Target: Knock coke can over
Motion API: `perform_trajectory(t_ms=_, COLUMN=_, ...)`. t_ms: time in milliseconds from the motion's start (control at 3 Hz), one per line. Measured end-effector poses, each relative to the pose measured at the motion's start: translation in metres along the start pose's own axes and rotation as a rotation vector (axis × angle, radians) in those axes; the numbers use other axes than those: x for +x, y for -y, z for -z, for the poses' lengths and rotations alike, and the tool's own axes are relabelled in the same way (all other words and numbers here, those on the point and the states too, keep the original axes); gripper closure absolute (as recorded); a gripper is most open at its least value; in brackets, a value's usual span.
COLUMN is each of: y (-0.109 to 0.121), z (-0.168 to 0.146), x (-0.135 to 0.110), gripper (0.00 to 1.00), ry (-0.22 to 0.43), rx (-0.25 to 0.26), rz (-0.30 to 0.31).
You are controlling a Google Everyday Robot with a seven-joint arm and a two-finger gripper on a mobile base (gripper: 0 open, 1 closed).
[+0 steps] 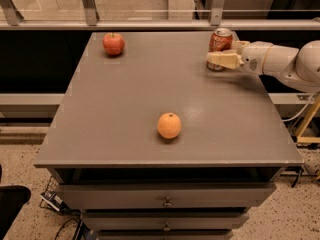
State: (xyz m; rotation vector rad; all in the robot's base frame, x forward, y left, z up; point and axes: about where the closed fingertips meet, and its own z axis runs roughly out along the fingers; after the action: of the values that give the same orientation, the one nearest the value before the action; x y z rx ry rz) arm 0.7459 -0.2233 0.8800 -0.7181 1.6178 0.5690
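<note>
Red coke can (pixel 220 38) upright beside end effector (pixel 221 59).

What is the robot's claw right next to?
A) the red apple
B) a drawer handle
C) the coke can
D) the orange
C: the claw is right beside the coke can at the far right corner of the table, well away from the apple and the orange.
</note>
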Motion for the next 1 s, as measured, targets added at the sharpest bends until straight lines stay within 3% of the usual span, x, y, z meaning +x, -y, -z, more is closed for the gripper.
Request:
perform_trajectory(t_ms=667, y=-0.0034, z=-0.0056, x=0.0001, gripper=0.87, ry=0.0, rx=-0.009, rz=-0.001)
perform_trajectory(t_ms=1000, y=-0.0051, z=-0.0083, x=0.0001, gripper=1.0, ry=0.001, rx=-0.014, rz=-0.001)
